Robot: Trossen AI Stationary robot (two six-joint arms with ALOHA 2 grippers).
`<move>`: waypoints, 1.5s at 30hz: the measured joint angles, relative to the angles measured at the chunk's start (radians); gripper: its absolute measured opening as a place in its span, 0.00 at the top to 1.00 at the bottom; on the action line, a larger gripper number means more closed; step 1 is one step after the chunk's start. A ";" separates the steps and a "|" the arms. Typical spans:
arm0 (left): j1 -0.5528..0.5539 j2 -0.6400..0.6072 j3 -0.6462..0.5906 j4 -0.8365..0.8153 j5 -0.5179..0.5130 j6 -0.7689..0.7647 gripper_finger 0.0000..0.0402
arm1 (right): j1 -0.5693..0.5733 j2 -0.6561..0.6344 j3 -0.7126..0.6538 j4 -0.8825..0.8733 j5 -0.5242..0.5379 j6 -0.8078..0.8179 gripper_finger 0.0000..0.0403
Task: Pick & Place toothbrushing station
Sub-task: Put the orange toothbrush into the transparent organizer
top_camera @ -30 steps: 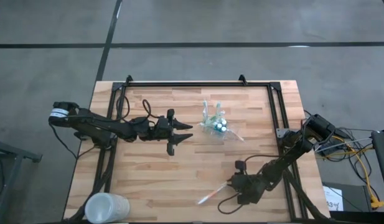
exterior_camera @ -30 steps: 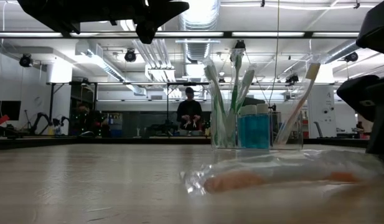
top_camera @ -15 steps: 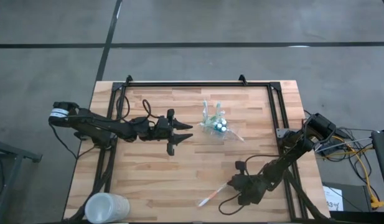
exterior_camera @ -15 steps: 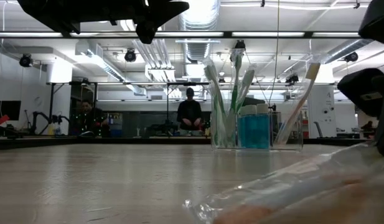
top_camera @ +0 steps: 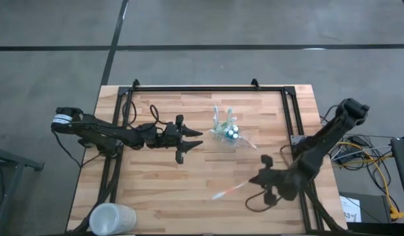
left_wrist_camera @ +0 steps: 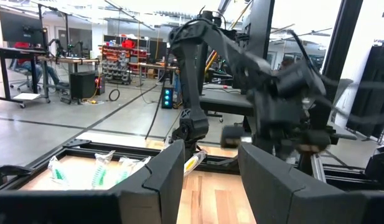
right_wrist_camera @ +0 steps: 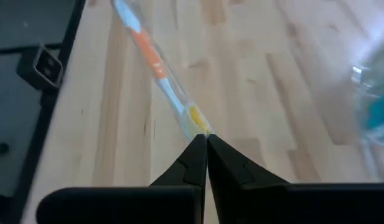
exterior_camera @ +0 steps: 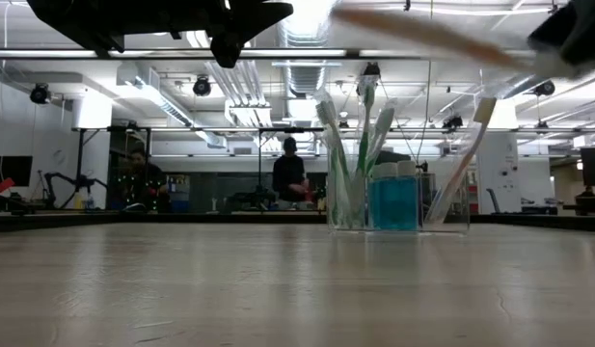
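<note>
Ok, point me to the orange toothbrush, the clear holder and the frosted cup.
orange toothbrush (right_wrist_camera: 155,62): right wrist view, on its orange handle.
clear holder (exterior_camera: 397,202): low view, on its front wall.
frosted cup (top_camera: 112,218): high view, on its side.

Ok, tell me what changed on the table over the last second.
The right gripper shut on the wrapped orange toothbrush lying near the table's front edge and lifted it up, swinging toward the middle. The left gripper stayed open, hovering beside the clear holder, which kept its place with its brushes and blue tubes; the frosted cup stayed too.
</note>
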 joint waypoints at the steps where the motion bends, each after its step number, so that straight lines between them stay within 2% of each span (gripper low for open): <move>1: 0.000 0.000 0.000 0.000 0.000 0.000 0.61 | 0.000 -0.033 0.018 -0.055 0.000 0.029 0.98; 7: 0.000 0.000 0.000 0.000 0.000 0.000 0.61 | -0.001 -0.117 0.223 -0.503 0.000 0.200 0.98; 11: 0.000 0.000 0.000 -0.001 0.000 0.000 0.61 | -0.003 -0.081 0.395 -0.813 -0.003 0.268 0.98; 14: 0.000 0.000 0.000 -0.005 0.000 0.000 0.61 | -0.007 -0.038 0.505 -1.027 -0.017 0.384 0.98; 18: 0.000 0.000 0.000 -0.014 0.000 0.000 0.61 | -0.012 0.003 0.615 -1.202 -0.093 0.449 0.98; 22: 0.000 0.000 0.000 -0.020 0.000 0.000 0.61 | -0.011 0.000 0.667 -1.204 -0.142 0.366 0.98; 34: 0.000 0.000 0.000 -0.023 0.000 0.000 0.61 | -0.076 -0.116 0.669 -1.206 -0.137 0.344 0.98; 45: 0.000 0.000 0.000 -0.022 0.000 0.000 0.61 | -0.283 -0.148 0.654 -1.205 -0.139 0.261 0.98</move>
